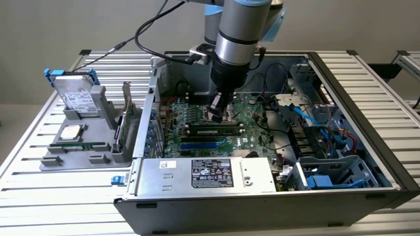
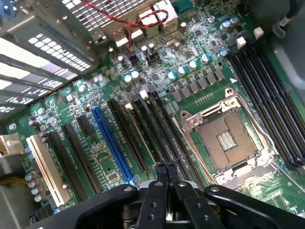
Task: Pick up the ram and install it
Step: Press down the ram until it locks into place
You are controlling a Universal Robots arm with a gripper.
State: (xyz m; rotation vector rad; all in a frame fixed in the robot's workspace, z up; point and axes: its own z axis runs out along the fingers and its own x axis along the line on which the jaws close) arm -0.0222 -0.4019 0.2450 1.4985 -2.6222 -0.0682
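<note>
On the exterior view's left, a grey holder [image 1: 78, 147] on the table [image 1: 39, 196] carries a hard drive [image 1: 75, 96]; small parts on it are hard to make out. Right of it, in the open case [image 1: 367, 162], a ram [image 1: 213, 131] sits in a slot on the motherboard [image 1: 196, 118], partly hidden by the pincer [image 1: 217, 115] hanging just above its far side. The wrist view adds the pincer [image 2: 166, 167] fully closed on nothing, an empty CPU socket [image 2: 228, 138] and a blue slot [image 2: 112, 143].
</note>
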